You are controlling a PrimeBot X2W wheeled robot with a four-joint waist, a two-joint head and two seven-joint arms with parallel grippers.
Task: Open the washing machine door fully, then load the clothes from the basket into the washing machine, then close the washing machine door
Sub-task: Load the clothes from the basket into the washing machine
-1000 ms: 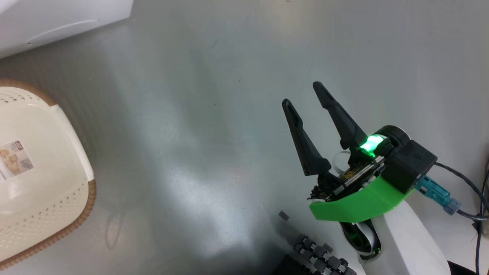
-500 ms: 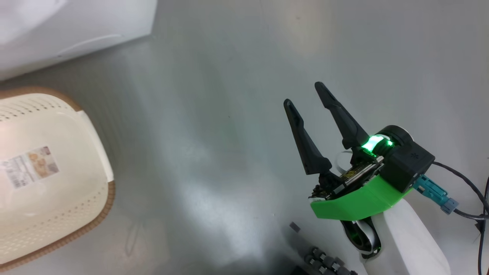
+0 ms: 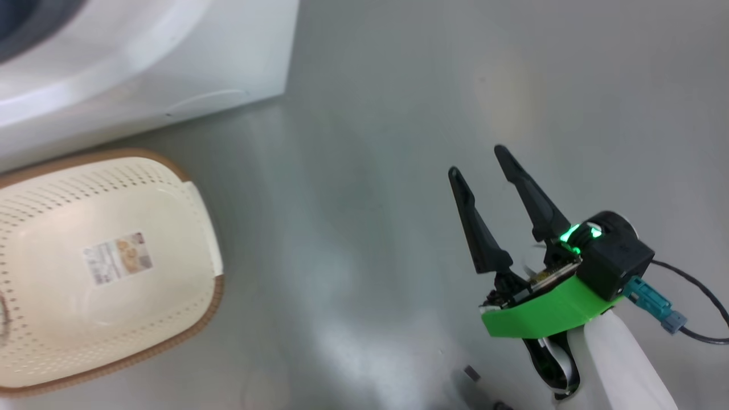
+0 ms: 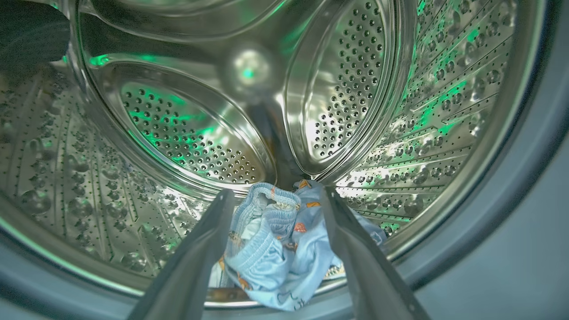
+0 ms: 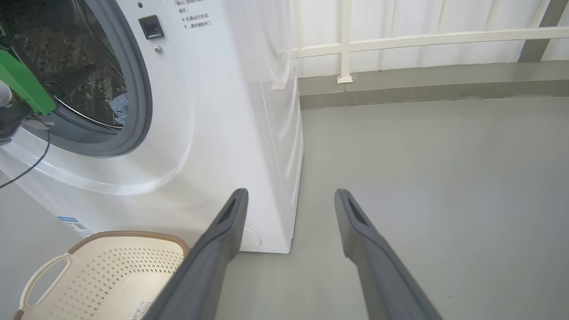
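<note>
Here, the left fingers [image 4: 195, 258] are standing spread wide inside the mouth of the steel drum [image 4: 178, 133], gripping nothing. The clothes [image 4: 275, 249] are lying in a crumpled pale blue bundle with small orange prints, showing between the two fingers and resting low at the drum's front lip. Whether either finger is touching the fabric, I cannot tell. The grey-blue gasket [image 4: 511, 200] is curving around the drum's edge.

The right fingers [image 3: 475, 228] are likewise standing wide apart and holding nothing, hanging over the bare grey floor [image 3: 370, 142], well apart from the basket [image 3: 57, 188]. In the right wrist view these fingers [image 5: 213, 258] are pointing past the front corner of the washing machine [image 5: 213, 111].

The machine's round opening is showing uncovered, with a scrap of blue cloth [image 5: 119, 109] lying inside it and the left arm's green wrist cover [image 5: 22, 84] sitting at the opening. The basket is sitting on the floor just in front of the washing machine, its cream floor showing around a paper label [image 3: 117, 257]. A white railing [image 5: 400, 40] is running behind the machine.
</note>
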